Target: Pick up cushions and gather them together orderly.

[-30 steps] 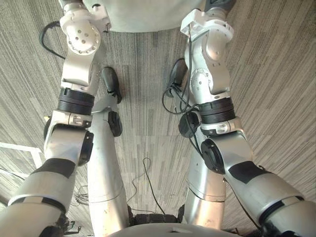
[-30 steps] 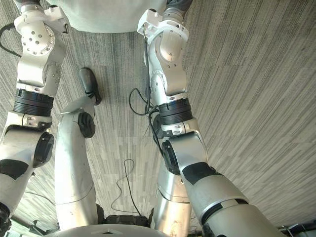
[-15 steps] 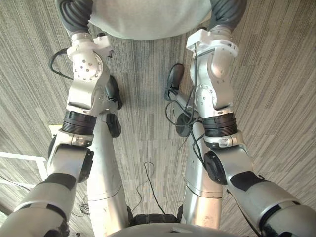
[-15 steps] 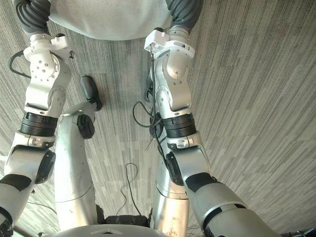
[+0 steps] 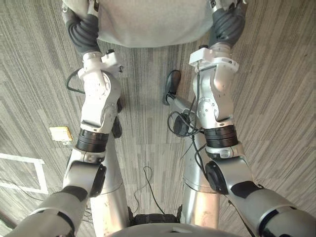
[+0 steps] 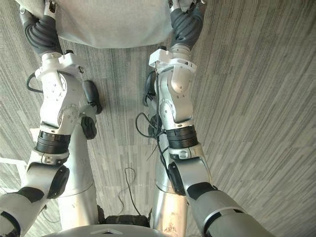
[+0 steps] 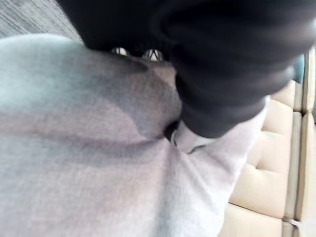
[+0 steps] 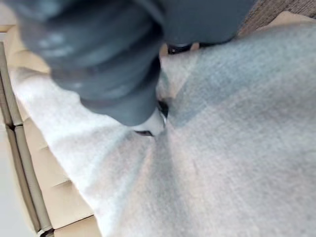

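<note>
1. The robot stands on grey carpet (image 5: 276, 98) with both arms stretched out in front and a grey cushion (image 5: 153, 19) between them.
2. The left hand (image 5: 83, 30) is on one end of the cushion and the right hand (image 5: 228, 22) on the other. Both press into the fabric, which dents and creases around them.
3. I cannot tell whether either hand is clenched on the cloth or just pushing flat against it, because the dark covers hide the rest.
4. The cushion looks to be held up clear of the floor, so I'd say the pick-up of this one is done.
5. A beige tufted sofa (image 7: 266, 168) sits close past the cushion, and that seems the likely place for it to go.
6. Setting it down neatly is not yet done. I see only part of one other cushion from here, a teal one on the sofa, so I can't say how many are already gathered or left.
7. A small yellow tag (image 5: 60, 133) and white tape (image 5: 19, 173) lie on the carpet by the left arm.
</note>
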